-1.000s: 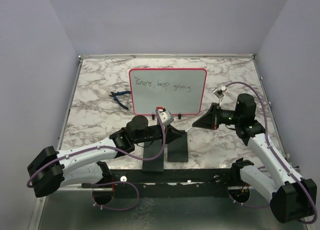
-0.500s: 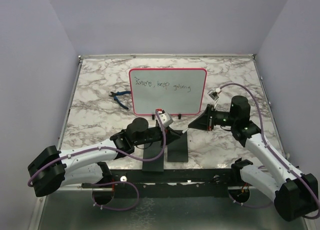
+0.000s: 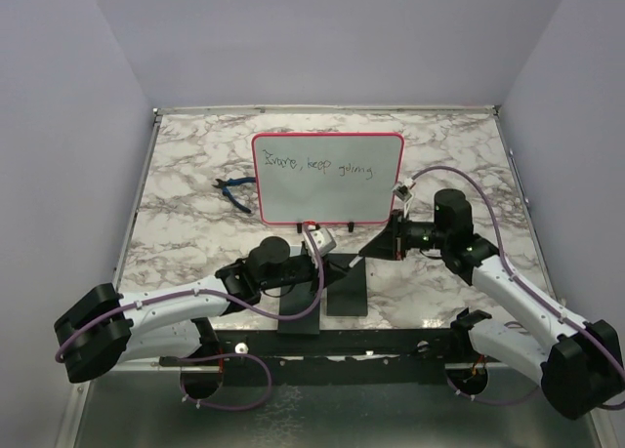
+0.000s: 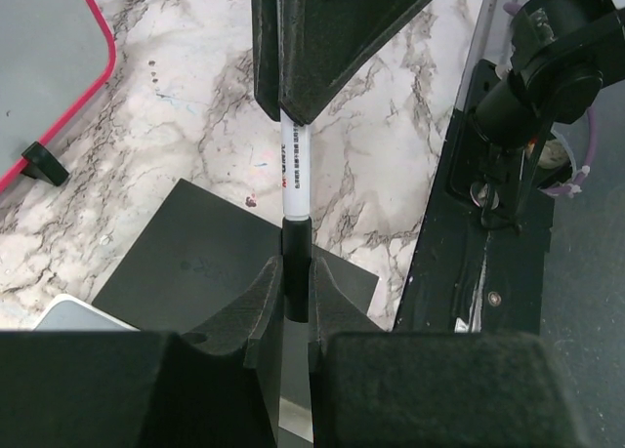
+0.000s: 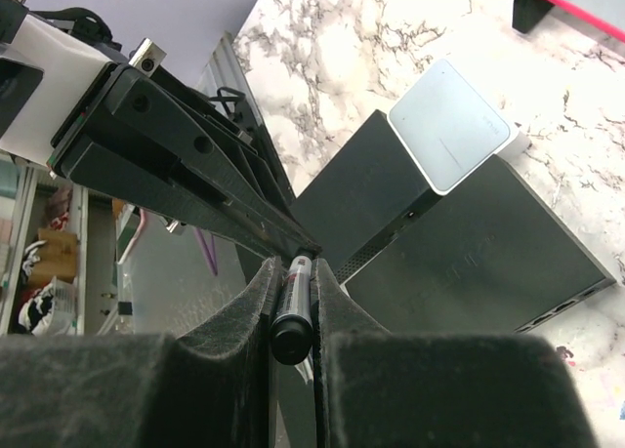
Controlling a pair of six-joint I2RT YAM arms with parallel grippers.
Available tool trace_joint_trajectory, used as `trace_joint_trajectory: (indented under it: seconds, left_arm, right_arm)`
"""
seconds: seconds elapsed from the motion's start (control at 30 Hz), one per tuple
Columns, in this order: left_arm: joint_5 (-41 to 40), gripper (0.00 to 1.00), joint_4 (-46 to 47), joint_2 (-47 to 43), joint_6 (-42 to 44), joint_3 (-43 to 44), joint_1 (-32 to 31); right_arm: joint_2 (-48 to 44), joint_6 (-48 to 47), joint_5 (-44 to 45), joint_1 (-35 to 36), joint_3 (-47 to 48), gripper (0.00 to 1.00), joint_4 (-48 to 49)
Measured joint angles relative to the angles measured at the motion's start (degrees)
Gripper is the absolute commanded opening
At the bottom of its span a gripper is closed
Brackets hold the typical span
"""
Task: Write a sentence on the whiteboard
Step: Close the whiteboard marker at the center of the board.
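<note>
Overhead, the large white rectangular whiteboard with the red-pink rim is standing at mid-table, beyond both arms. The thin dark handwritten sentence is already running along its upper part, so the writing looks done. In front of it, the left gripper and right gripper are meeting above two flat black rectangular slabs. At the left wrist, the left jaws are pinching the black end of a white-barrelled marker. At the right wrist, the right jaws are clamping its other end, so probably only capping and putting it down are remaining.
</note>
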Motion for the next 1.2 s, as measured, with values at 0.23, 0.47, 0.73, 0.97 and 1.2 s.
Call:
trace_joint_trajectory:
  seconds: [0.23, 0.47, 0.73, 0.97, 1.2]
  left_arm:
    - [-0.17, 0.0, 0.31, -0.02, -0.02, -1.64, -0.39]
    - [-0.2, 0.0, 0.28, -0.02, -0.02, -3.15, -0.55]
    - [-0.17, 0.0, 0.74, 0.04, 0.0, -4.61, -0.66]
    - [-0.15, 0.0, 0.85, 1.11, 0.02, -4.87, -0.9]
    - [-0.09, 0.0, 0.98, 2.29, 0.04, -5.88, -1.05]
  right_arm:
    - [0.07, 0.2, 2.73, 2.6, -1.42, 0.01, 0.46]
    - [0.57, 0.2, 6.69, 6.08, -2.21, 0.01, 1.16]
    - [1.64, -1.05, 9.29, 8.63, -2.21, 0.01, 0.5]
    - [2.34, -4.22, 11.37, 10.49, -1.05, 0.01, -2.49]
    - [3.48, -5.4, 15.87, 14.43, -0.85, 0.01, -3.23]
